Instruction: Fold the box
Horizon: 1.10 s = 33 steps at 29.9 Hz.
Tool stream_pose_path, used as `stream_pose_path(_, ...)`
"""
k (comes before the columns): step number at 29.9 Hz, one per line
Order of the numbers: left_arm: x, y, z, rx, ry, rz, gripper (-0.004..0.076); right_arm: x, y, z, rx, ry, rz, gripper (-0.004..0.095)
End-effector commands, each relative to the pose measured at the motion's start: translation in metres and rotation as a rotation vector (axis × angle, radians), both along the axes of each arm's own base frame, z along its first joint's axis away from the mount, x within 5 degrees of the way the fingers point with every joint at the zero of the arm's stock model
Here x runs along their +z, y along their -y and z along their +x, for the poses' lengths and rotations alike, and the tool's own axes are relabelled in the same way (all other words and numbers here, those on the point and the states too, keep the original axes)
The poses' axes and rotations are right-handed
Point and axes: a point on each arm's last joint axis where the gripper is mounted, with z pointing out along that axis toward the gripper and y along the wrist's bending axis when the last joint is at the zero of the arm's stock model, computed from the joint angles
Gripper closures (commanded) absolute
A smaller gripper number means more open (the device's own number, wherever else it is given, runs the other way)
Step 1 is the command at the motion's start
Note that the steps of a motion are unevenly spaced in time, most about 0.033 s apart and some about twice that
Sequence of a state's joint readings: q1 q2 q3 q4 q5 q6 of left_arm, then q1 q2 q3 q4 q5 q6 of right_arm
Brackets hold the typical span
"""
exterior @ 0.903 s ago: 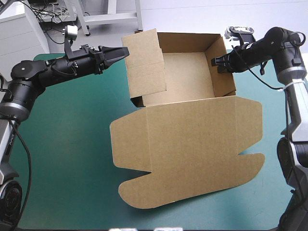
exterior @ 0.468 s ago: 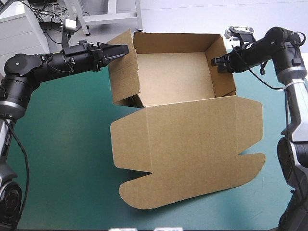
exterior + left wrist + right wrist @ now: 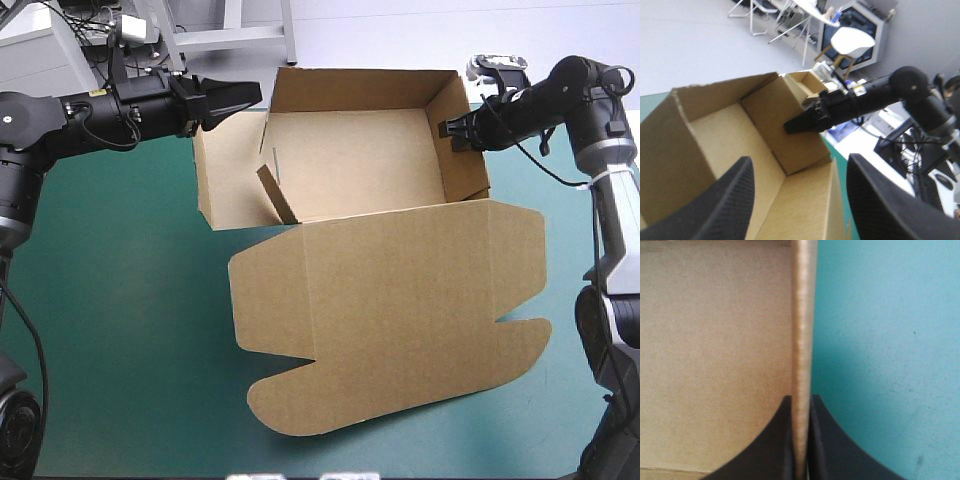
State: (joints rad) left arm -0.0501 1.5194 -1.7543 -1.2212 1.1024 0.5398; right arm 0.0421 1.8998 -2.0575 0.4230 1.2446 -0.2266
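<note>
My right gripper (image 3: 801, 402) is clenched on the brown box (image 3: 715, 340), its right wall standing edge-on between my black fingers, with the teal-green cover (image 3: 880, 340) just beside them. My left gripper (image 3: 799, 165) is released, fingers wide apart, with the open tray ahead of it. The tray's left wall leans outward under it, and the lid lies flat on the cover
</note>
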Motion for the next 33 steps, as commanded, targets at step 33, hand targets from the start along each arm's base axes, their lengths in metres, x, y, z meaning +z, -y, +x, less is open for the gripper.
stream_pose_path(33, 0.057, 0.037, -0.051, 0.172, 0.186, 0.424, 0.0349, 0.033, -0.001, -0.017, -0.007, 0.081, 0.031, 0.0929)
